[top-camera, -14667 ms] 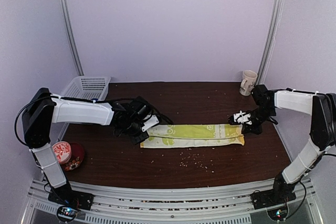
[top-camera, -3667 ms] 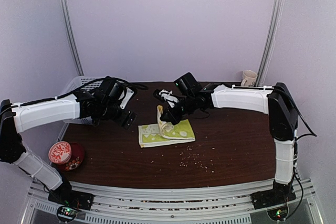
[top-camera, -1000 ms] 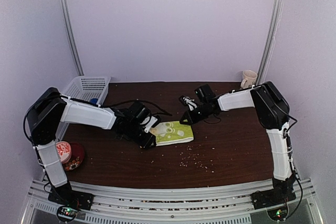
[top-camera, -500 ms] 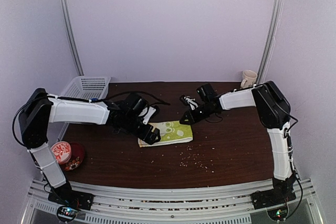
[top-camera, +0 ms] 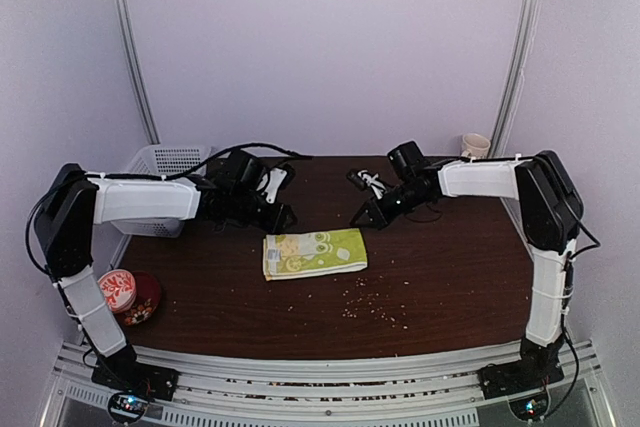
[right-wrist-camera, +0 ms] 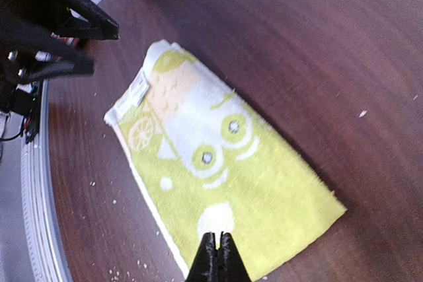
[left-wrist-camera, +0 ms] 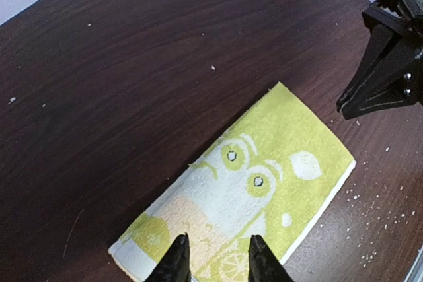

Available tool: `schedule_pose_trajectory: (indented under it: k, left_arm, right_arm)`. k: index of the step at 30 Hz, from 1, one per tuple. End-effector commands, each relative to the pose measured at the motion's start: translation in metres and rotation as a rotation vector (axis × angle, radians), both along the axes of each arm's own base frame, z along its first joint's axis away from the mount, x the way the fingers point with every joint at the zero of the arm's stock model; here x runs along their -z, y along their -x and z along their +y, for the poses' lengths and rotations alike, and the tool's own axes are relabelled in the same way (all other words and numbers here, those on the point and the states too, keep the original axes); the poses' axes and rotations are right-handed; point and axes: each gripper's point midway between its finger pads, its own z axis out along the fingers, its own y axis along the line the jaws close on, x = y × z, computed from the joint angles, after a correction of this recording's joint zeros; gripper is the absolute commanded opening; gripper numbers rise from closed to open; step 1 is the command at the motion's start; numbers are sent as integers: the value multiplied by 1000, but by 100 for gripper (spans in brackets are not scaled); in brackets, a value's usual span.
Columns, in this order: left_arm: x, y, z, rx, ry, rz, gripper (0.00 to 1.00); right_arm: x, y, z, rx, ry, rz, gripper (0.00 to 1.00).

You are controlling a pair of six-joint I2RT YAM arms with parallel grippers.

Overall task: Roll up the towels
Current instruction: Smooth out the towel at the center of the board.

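A yellow-green towel [top-camera: 314,253] with a pale pattern lies folded flat in a short rectangle on the dark table. The same towel [left-wrist-camera: 271,176] fills the left wrist view, and the towel [right-wrist-camera: 238,176] also lies under the right wrist camera. My left gripper [top-camera: 278,215] hovers off the towel's back left corner. Its jaws [left-wrist-camera: 217,257] stand apart with nothing between them. My right gripper [top-camera: 358,219] hangs above and behind the towel's right end. Its fingers [right-wrist-camera: 217,241] are pressed together and hold nothing.
A white basket [top-camera: 165,161] stands at the back left and a mug [top-camera: 474,150] at the back right. A red cup in a bowl [top-camera: 122,292] sits at the near left. Crumbs [top-camera: 366,307] are scattered in front of the towel.
My left gripper has let go of the towel's left edge and has risen back toward the far left. My right gripper has drawn back to the right. The towel stays folded.
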Motion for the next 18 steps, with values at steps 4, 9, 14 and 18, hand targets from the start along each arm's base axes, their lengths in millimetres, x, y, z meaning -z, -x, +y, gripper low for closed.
schedule_pose_trajectory:
  k: [4,9,14,18]
  left_arm:
    - [25,-12,-16,34,78,25,8]
    - [46,-18,-3,-12,46,55,0]
    - [64,-28,15,-62,21,65,0]
    - [80,-31,23,-82,1,82,0]
  right_arm:
    - [32,39,-3,-147,14,146,0]
    - [50,49,-8,-199,53,194,0]
    - [74,54,-13,-217,95,246,0]
    - [86,53,-16,-213,126,255,0]
